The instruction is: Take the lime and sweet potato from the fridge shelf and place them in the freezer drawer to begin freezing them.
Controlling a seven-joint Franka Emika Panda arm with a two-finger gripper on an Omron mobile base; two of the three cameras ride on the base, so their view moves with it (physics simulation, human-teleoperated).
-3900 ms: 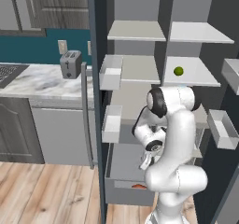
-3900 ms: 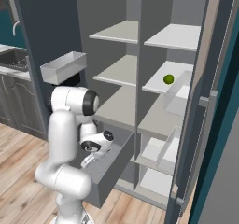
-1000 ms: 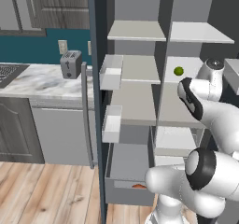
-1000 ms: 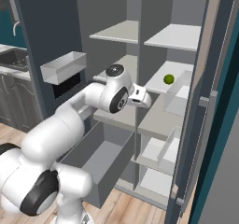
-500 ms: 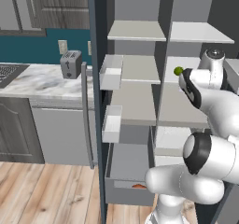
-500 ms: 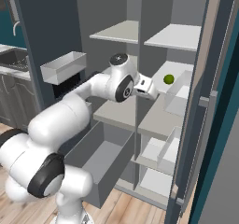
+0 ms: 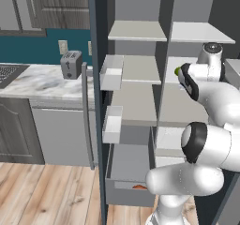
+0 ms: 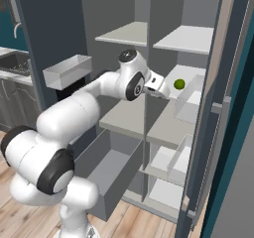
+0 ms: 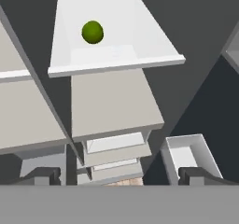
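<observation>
You see the small round bright-green lime (image 9: 92, 32) lying on a flat light-grey fridge shelf (image 9: 116, 55) in the right column of the dark grey cabinet; in the right base view the lime (image 8: 179, 84) lies at the same place, a little behind the front edge of this shelf (image 8: 188, 78). In the left base view only a small part of the lime (image 7: 177, 71) looks out beside the arm. The white arm with dark joints reaches to this shelf, and its two-finger gripper (image 8: 162, 88) stands just before the lime, near it but apart from it. The fingers stand wide apart and nothing is between them; in the hand view the two dark fingertips (image 9: 44, 175) rise at the far left and far right of the bottom. The gripper (image 9: 120, 177) looks along the shelves, so you see the lime at the top and more light-grey slabs under it. Below, the wide grey freezer drawer (image 7: 127, 191) is pulled out, and in the left base view a small oblong orange-red sweet potato (image 7: 139, 187) shows low at its front, partly hidden by the robot's body. The freezer drawer (image 8: 110, 168) shows also in the right base view, open under the shelves.
</observation>
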